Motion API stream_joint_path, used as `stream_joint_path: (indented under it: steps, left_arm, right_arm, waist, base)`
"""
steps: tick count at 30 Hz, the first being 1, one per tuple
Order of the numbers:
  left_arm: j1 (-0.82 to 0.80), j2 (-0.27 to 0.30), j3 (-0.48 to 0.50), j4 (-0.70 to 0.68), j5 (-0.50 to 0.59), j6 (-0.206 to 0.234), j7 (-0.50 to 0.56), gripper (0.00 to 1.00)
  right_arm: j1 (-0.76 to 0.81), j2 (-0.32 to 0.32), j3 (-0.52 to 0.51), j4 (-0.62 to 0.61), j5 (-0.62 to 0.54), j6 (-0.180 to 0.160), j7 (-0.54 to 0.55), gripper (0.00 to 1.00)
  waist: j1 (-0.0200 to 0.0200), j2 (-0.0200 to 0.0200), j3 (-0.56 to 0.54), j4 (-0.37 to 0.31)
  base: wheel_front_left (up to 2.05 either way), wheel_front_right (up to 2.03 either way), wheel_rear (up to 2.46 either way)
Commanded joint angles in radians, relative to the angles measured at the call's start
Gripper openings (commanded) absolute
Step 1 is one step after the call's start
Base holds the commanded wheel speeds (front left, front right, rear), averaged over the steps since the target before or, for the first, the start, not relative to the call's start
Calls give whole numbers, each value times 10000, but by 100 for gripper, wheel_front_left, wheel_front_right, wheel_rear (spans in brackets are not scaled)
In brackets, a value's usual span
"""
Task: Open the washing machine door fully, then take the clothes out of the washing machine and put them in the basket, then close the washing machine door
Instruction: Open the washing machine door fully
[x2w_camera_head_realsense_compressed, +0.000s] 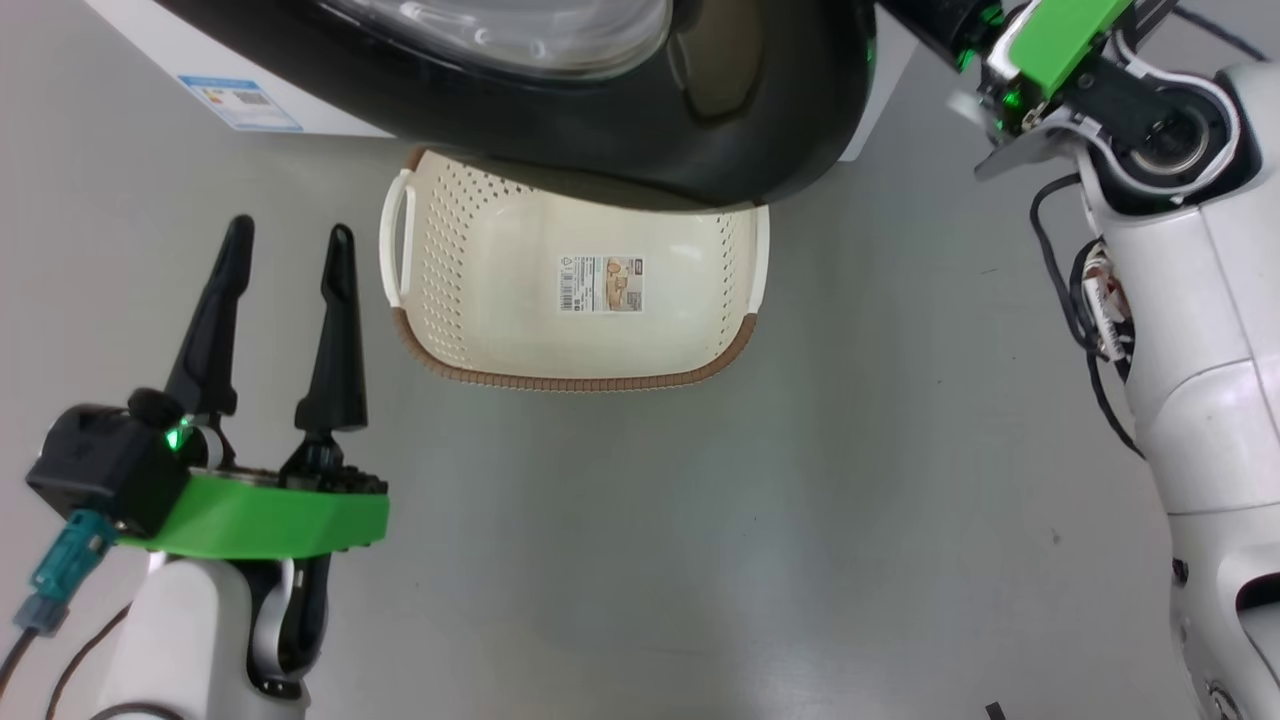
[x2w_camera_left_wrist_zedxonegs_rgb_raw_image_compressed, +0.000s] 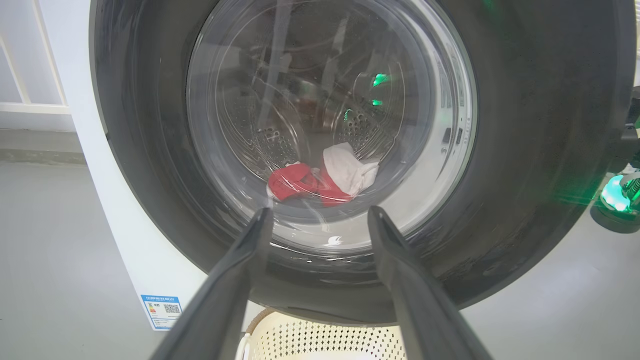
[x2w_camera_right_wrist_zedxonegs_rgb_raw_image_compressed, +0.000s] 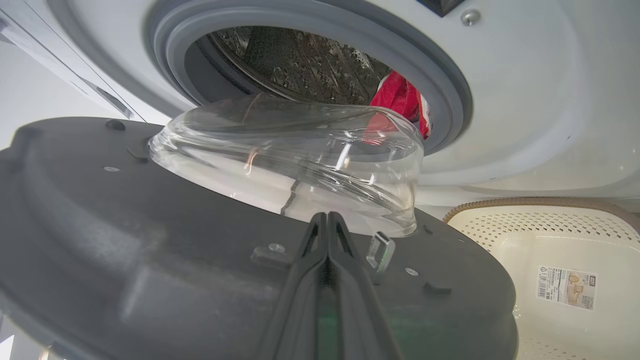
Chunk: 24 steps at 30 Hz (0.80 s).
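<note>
Both grippers, quick rundown: left gripper (x2w_camera_head_realsense_compressed: 290, 230) jaws spread beside the basket (x2w_camera_head_realsense_compressed: 450, 280), right gripper (x2w_camera_right_wrist_zedxonegs_rgb_raw_image_compressed: 327, 216) jaws pressed together at the washing machine door (x2w_camera_right_wrist_zedxonegs_rgb_raw_image_compressed: 125, 225), clothes (x2w_camera_left_wrist_zedxonegs_rgb_raw_image_compressed: 305, 182) in the drum (x2w_camera_right_wrist_zedxonegs_rgb_raw_image_compressed: 300, 60).

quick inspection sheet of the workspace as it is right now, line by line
surface: grey floor, smooth
job's things: washing machine door partly open; clothes, red and white, lie in the drum of the washing machine; basket on the floor below the door, holding just its paper label
clutter: nothing seen
pincers: left pincer open, holding nothing, facing the door glass; right pincer shut, at the door's inner face near the latch hook
cables: teal-plug cable at the left wrist; black cables along the right arm
surroundings: white wall panel beside the machine
</note>
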Motion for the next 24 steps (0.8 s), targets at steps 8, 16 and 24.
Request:
stream_joint_path:
  steps: [8, 16, 24]
  left_arm:
    - [294, 392, 213, -308, -161, 20, 117, 100]
    - [286, 437, 168, -349, -260, 23, 200, 100]
    - [304, 470, 111, -337, -310, 72, 222, 100]
  right_arm:
    - [325, 291, 407, -212, 248, 77, -165, 0]
    - [216, 292, 172, 92, -150, 77, -1333, 100]
    - [558, -38, 135, -77, -1662, 77, -3021, 100]
  waist:
    - [0, 0, -122, -90]
    - [0, 0, -101, -137]
    - [0, 0, -179, -260]
  base:
    - [0, 0, 0]
    - [0, 0, 0]
    - [0, 0, 0]
